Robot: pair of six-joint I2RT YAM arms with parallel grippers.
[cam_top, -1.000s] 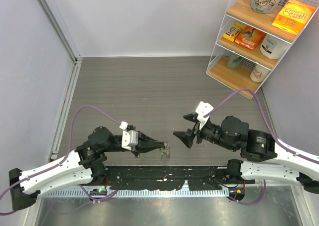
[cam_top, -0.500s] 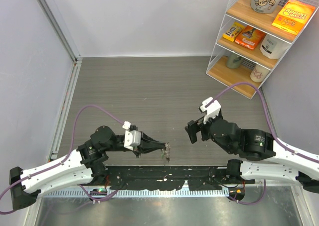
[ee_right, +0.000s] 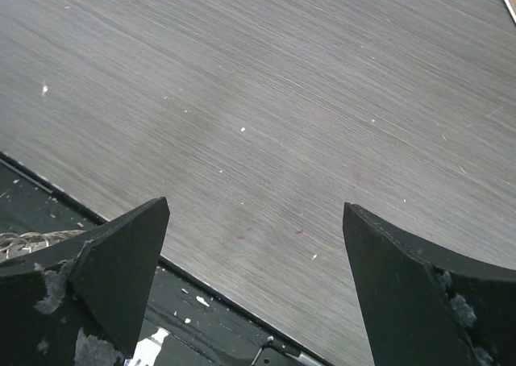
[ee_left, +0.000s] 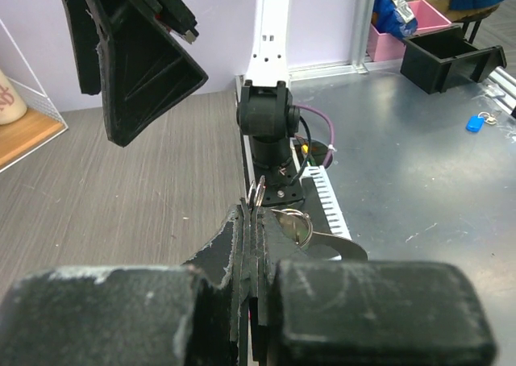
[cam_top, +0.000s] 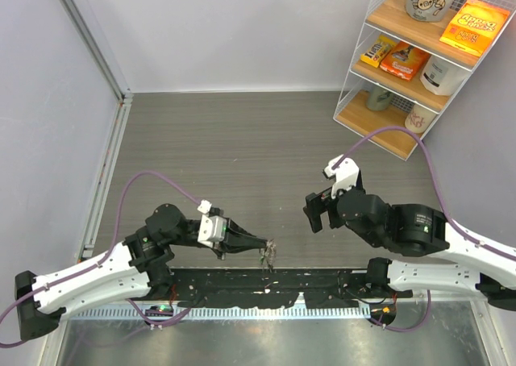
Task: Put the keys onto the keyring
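My left claw was well above the near edge of the table, reaching toward the right. It was pressed tight together on the keyring. In my left wrist view the claw showed no gap at all. The thin metal loop of the keyring stood up out of the pinch, edge-on. Just beside it, to the right of the tip, was a small ring with a key at it, its silver blade lying flat and pointing off to the right. I could not tell whether that key was threaded onto the pinched loop or only touching it. In the overhead view the bundle was too small for me to count the pieces.

My right claw hung above the table, well apart from the left one and a little further from the near edge, turned toward the left. It was spread wide and held nothing. In my right wrist view the two fingers framed bare grey wood grain, with the dark strip along the table's near edge below them. My left wrist view caught the same claw as a dark shape in the upper left.

A wire shelf with boxes on it stood at the far right corner of the table.
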